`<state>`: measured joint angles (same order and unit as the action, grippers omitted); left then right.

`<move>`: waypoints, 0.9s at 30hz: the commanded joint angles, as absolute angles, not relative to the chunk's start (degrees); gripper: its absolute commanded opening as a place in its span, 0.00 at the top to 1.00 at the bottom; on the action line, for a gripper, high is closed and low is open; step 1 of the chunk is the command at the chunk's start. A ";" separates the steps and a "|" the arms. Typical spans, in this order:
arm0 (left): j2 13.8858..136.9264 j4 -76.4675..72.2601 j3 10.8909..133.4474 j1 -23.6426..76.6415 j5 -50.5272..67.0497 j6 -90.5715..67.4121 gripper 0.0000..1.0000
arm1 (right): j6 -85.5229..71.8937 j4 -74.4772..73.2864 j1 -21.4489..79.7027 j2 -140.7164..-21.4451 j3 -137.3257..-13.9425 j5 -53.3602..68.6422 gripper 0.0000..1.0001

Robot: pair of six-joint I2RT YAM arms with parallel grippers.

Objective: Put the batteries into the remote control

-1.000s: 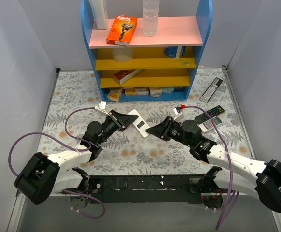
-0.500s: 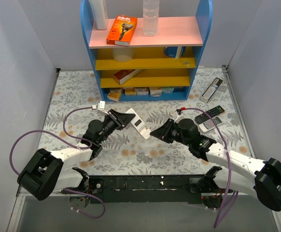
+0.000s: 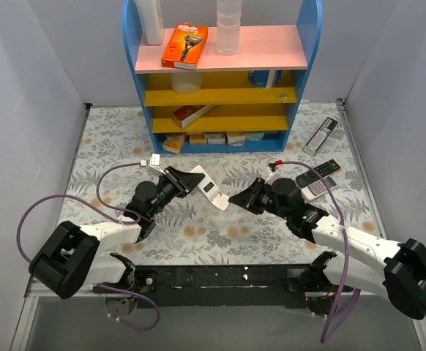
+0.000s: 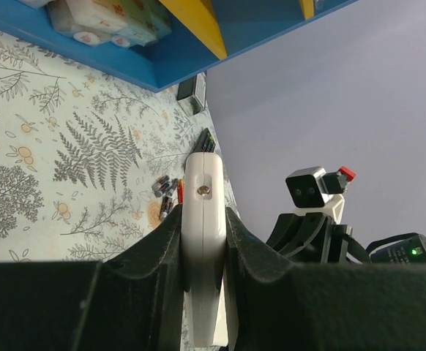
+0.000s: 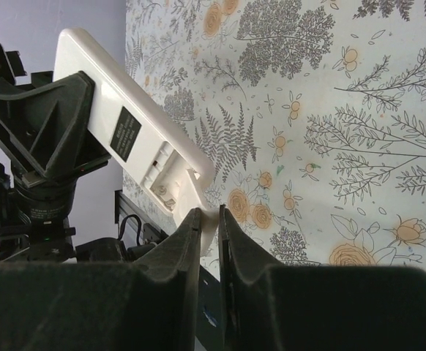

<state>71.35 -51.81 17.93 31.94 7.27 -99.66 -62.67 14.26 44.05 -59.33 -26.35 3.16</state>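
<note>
One battery compartment (image 5: 165, 172) open on remote control (image 5: 151, 121); my left end effector (image 4: 203, 234) clamps it, right end effector (image 5: 207, 216) pinches its battery cover.

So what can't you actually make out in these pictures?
Button face of the remote control: turned away in every view; left wrist shows only an edge.
The batteries: left wrist view, tiny, partly behind the remote control; count unclear.
Right jaws' hold: right wrist view, their tips cover the battery cover's edge.
Battery compartment: right wrist view, contents too small.
</note>
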 commanded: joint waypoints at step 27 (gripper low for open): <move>66.19 -42.28 13.45 31.64 4.92 -93.87 1.00 | -57.39 31.33 40.17 -65.73 -15.92 7.63 0.99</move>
<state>71.85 -45.71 13.72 31.94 5.93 -95.88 -59.13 19.92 41.10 -63.57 -18.46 4.78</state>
